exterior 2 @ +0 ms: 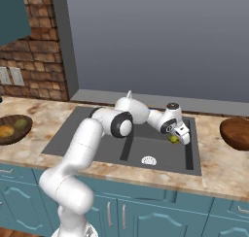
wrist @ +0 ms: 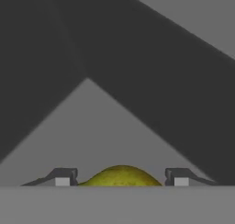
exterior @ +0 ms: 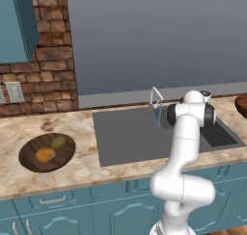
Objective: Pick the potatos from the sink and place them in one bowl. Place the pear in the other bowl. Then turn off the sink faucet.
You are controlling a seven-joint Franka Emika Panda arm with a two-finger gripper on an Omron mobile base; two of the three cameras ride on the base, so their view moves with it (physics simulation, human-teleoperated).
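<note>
From the hand camera I see the pear point(wrist: 121, 176) sitting squarely between my two fingertips point(wrist: 63, 177), its yellow-green dome rising in the gap with one tip just off its left flank and the other just off its right; the tips stand fairly wide, about the fruit's width apart, and I cannot tell whether the pads are actually pressing on its skin or only bracketing it, so I won't call it a grip. Beyond the fingers lies the dark grey floor and angled walls of the sink point(wrist: 114, 122). In the right base view the gripper point(exterior 2: 178, 135) is reaching down into the deeper well of the sink point(exterior 2: 160, 156), and a spot of yellow-green, the pear point(exterior 2: 173, 139), shows right at the fingers, partly hidden by the hand. Well away from the fingers, out on the counter (the far left in both base views), the dark brown bowl point(exterior: 29, 162) holds both potatos point(exterior: 51, 150), the golden-orange one and the olive-green one lying just beside each other. The reddish-brown bowl point(exterior 2: 236, 133) sits on the counter on the other side of the sink, nearer the fingers than the dark one. The faucet point(exterior: 156, 98) arches over the sink's back edge, behind my arm
</note>
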